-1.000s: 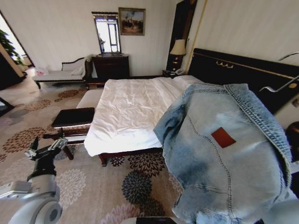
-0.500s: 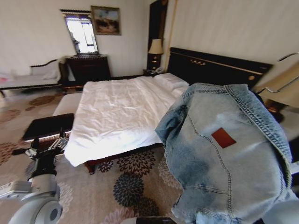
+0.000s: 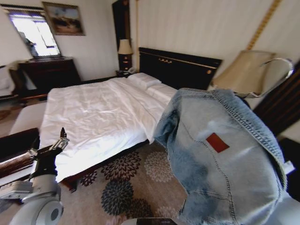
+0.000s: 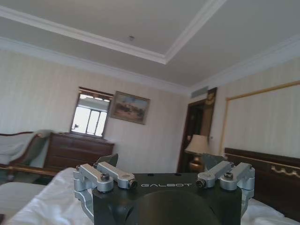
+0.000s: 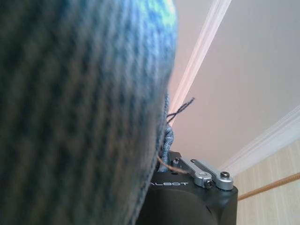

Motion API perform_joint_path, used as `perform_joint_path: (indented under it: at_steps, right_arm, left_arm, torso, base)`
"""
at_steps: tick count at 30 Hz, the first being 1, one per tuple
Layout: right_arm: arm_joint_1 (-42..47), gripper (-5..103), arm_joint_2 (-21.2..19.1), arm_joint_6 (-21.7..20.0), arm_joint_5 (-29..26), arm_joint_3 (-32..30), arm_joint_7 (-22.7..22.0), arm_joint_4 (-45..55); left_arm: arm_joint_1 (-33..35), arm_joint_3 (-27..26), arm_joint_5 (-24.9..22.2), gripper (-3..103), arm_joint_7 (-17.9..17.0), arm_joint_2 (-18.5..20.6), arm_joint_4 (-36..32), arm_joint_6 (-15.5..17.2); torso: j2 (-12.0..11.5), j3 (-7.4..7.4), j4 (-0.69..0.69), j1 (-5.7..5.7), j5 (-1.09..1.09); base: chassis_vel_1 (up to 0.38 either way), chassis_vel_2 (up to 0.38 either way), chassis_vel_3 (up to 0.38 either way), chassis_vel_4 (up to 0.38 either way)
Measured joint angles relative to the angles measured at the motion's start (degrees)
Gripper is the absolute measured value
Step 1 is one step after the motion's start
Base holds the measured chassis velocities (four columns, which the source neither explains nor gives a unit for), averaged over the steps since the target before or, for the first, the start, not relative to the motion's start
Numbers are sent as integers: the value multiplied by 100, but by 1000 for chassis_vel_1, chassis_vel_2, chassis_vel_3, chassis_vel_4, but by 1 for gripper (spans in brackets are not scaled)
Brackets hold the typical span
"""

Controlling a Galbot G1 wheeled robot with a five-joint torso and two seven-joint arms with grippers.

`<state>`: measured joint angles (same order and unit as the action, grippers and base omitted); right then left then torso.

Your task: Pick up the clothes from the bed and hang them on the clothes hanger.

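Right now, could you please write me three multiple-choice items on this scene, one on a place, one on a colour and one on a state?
1. Where is the denim jacket?
A. flat on the bed
B. draped over the right arm, off the bed
C. on the carpet

2. What colour is the jacket's patch?
A. red
B. green
C. yellow

3. How is the left gripper?
A. shut on a pillow
B. shut on the jacket
C. open, empty

Key: 1 B, it hangs clear of the bed; 2 A, red rectangle; 3 C, fingers apart.

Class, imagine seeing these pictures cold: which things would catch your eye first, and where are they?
The light-blue denim jacket with its red patch looms at the right of the head view, draped over the right arm. Behind it stretches the white bed. The left gripper waits low at the left, fingers open.
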<state>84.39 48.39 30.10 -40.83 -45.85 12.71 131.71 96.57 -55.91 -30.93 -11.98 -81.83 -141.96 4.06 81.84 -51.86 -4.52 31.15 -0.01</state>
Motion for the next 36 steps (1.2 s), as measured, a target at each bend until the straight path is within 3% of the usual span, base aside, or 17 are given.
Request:
perform_joint_path:
  at_steps: [7,36]
  right_arm:
    - [-203,21,-119,-9,-51,228,101,-124]
    - [-170,21,-89,-74,-98,11,91,-157]
  left_arm:
    - [-12,-9,0,100,6,-15,22,-27]
    - [12,-8,-7,100,84,-34,-36,-93]
  torso:
    - [0,0,1,0,1]
    - [0,0,0,0,1]
  base:
    - [-119,-128,-121,-128]
    - [-123,-124,-126,-123]
